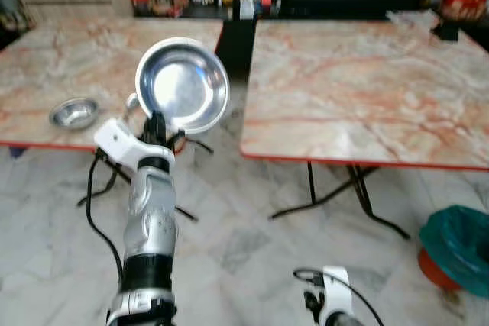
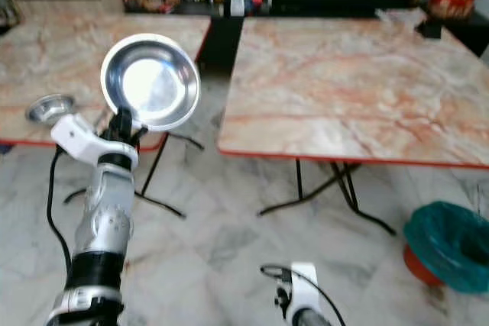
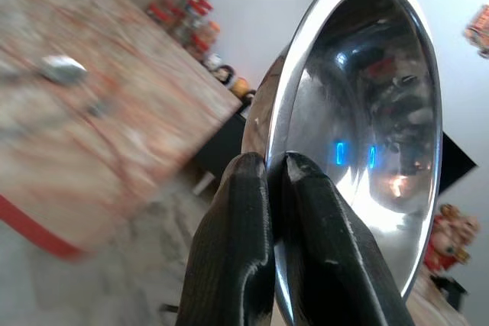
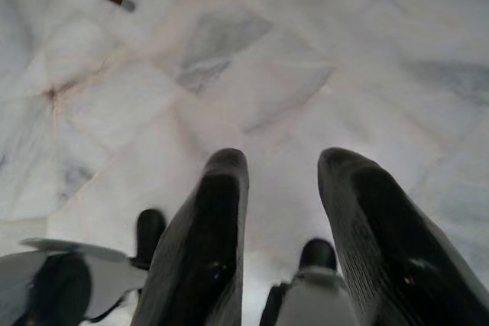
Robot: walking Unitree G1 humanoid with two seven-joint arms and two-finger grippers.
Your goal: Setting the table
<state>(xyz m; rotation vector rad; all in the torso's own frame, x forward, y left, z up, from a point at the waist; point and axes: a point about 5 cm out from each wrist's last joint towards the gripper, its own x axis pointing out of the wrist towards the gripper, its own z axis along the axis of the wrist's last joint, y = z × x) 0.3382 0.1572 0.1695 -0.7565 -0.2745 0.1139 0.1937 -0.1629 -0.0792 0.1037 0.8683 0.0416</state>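
Left gripper (image 1: 157,124): pinching the rim of a steel plate (image 1: 182,85), fingers (image 3: 237,257) closing on its edge, holding it upright at centre left of the frame.
Right gripper (image 4: 283,227): hanging idle over the marble floor (image 4: 252,74), fingers spread, gripping nothing.
Already set: a small steel bowl (image 1: 74,113) is sitting on the left table (image 1: 69,59), at left of frame.
Right table (image 1: 367,89): lying bare at centre right.
Progress: looking early; the plate is waiting to be laid down, and more settings are likely remaining.
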